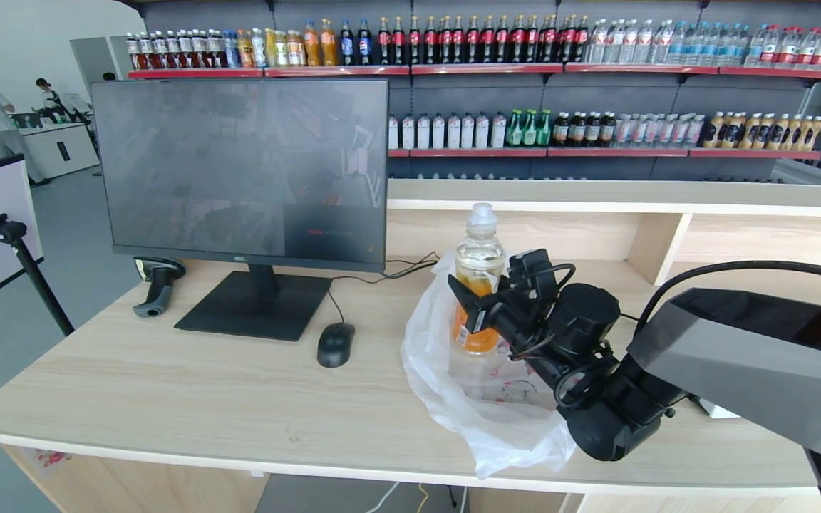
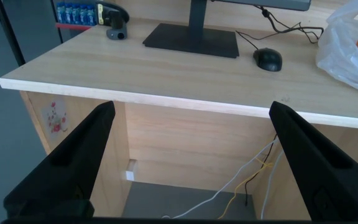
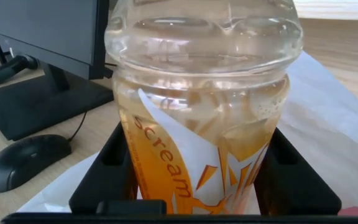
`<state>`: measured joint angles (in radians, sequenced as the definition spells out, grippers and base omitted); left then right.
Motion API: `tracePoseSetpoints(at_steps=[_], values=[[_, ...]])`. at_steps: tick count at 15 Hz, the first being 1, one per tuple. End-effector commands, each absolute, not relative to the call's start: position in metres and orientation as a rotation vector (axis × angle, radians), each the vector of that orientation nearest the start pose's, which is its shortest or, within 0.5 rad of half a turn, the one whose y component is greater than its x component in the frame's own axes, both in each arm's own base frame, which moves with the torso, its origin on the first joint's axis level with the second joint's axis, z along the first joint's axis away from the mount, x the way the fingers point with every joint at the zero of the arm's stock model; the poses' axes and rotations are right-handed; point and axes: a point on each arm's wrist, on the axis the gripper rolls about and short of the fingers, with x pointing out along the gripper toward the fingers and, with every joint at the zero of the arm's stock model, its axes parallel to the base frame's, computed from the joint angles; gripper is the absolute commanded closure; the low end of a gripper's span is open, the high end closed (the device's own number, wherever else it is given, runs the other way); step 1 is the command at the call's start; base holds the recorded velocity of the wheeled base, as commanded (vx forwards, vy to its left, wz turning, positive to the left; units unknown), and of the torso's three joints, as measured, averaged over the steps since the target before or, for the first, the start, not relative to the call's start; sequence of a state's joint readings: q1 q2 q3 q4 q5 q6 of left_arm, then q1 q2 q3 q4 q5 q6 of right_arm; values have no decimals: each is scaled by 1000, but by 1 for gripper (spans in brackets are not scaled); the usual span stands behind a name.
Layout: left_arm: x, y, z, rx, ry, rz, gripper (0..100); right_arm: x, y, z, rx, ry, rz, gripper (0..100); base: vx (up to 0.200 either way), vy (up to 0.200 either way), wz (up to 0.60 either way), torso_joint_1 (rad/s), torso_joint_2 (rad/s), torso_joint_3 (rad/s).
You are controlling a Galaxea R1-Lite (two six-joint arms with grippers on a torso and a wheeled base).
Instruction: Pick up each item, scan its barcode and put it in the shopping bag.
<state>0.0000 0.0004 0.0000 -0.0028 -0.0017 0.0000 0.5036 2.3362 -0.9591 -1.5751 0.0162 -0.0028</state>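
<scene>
Snugly between right fingers [image 3: 294, 180], bottle [image 3: 197, 118]

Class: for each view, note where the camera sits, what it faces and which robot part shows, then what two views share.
Head view: on the robot's head, facing forward and down at the counter; right arm shows, right gripper shut on the bottle at the shopping bag.
Left wrist view: low before the counter's front edge, facing it; open left gripper frames it.
Right wrist view: close on the bottle, between its own fingers.
Shared: the mouse, in all three.
</scene>
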Motion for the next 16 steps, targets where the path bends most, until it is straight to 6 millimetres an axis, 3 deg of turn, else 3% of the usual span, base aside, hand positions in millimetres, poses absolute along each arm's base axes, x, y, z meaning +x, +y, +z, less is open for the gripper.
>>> tracePoseSetpoints(at_steps=[1, 6, 7, 10, 16], values=[[-23, 0, 76, 0, -3, -2, 0, 364, 200, 78, 42, -185, 517, 100, 0, 0, 0, 0, 0, 0], [-23, 0, 76, 0, -3, 0, 0, 358, 195, 71, 32, -144, 514, 100, 0, 0, 0, 0, 0, 0], [-23, 0, 76, 0, -3, -2, 0, 358, 195, 71, 32, -144, 513, 0, 0, 0, 0, 0, 0, 0], [-23, 0, 76, 0, -3, -2, 0, 358, 194, 74, 35, -151, 510, 0, 0, 0, 0, 0, 0, 0], [-23, 0, 76, 2, -2, -2, 0, 338, 182, 82, 40, -113, 508, 0, 0, 0, 0, 0, 0, 0]])
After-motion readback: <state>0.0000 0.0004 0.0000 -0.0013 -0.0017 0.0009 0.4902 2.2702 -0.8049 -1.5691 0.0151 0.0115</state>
